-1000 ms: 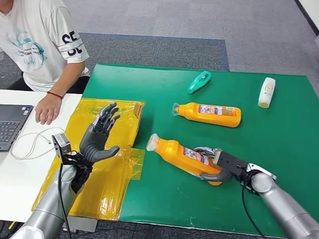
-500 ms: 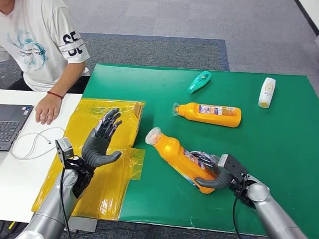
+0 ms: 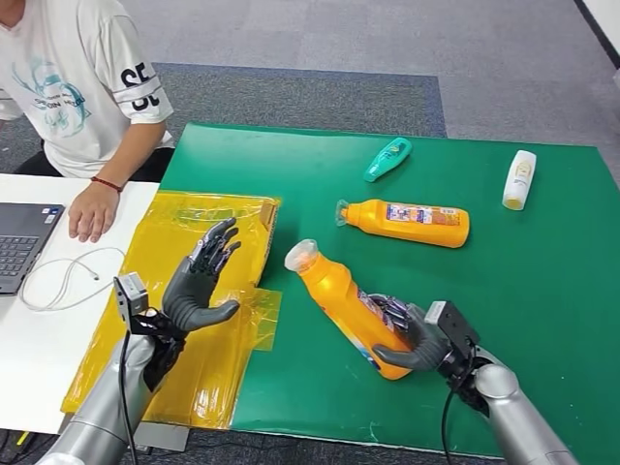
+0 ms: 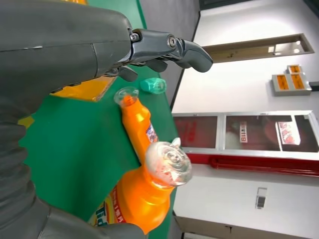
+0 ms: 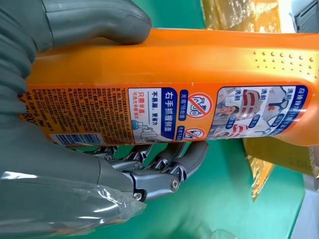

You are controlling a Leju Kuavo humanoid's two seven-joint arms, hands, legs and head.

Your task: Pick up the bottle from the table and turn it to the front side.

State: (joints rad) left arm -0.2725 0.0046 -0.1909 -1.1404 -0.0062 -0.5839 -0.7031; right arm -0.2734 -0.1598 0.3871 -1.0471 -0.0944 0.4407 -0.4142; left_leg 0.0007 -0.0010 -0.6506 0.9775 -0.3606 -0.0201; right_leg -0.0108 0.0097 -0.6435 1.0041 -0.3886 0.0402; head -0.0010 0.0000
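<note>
From the head view, the right hand (image 3: 410, 341) is gripping the base end of the orange bottle (image 3: 342, 297), which is tilting up off the green desk (image 3: 555, 281) with its clear cap pointing toward the yellow plastic sheet (image 3: 198, 368). The left hand (image 3: 196, 283) is hovering over that sheet, fingers spread, holding nothing. A second orange bottle (image 3: 404, 222) is lying nearby. In the left wrist view, the held bottle (image 4: 144, 194) is pointing its cap at the camera. In the right wrist view, the fingers (image 5: 165, 164) and thumb are wrapping around the bottle (image 5: 180, 99), its label facing the camera.
</note>
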